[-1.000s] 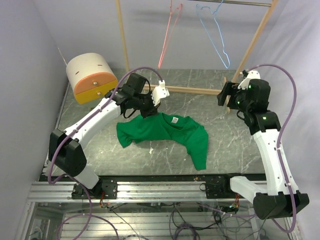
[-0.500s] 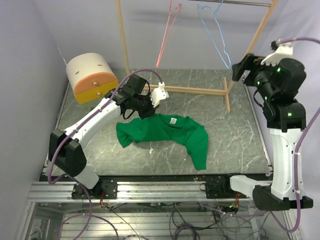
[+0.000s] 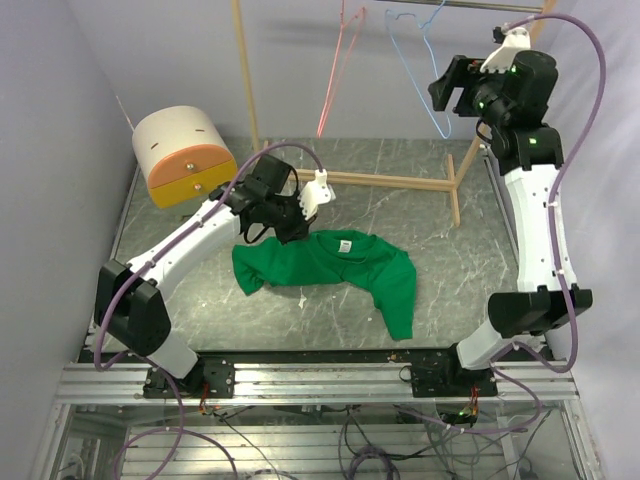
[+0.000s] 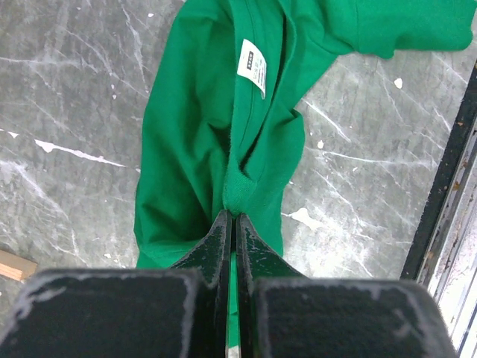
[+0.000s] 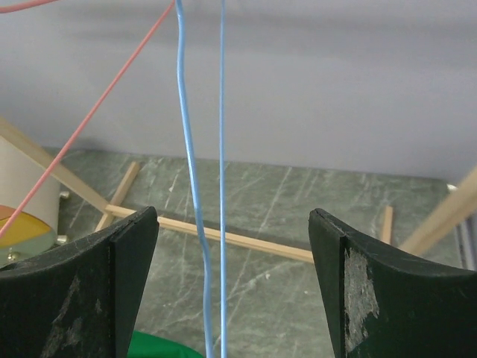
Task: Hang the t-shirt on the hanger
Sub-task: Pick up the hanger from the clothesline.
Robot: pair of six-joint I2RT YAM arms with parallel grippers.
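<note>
**Shirt pinched, hanger framed**

The left gripper (image 4: 232, 218) has its jaws clamped on a fold of the green t-shirt (image 3: 330, 262), which lies mid-desk (image 3: 440, 250). The right gripper (image 5: 232, 224) is raised at the far right with its jaws wide. The hanging light blue hanger (image 5: 222, 186) shows between them, perhaps just ahead.

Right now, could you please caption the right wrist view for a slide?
Open right end effector lined up on the blue hanger, its wires framed between the fingers.

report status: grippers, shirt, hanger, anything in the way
Left gripper shut on t-shirt, mostly on table. Right gripper open, raised, facing hanger. Pink hanger hangs beside it.
</note>
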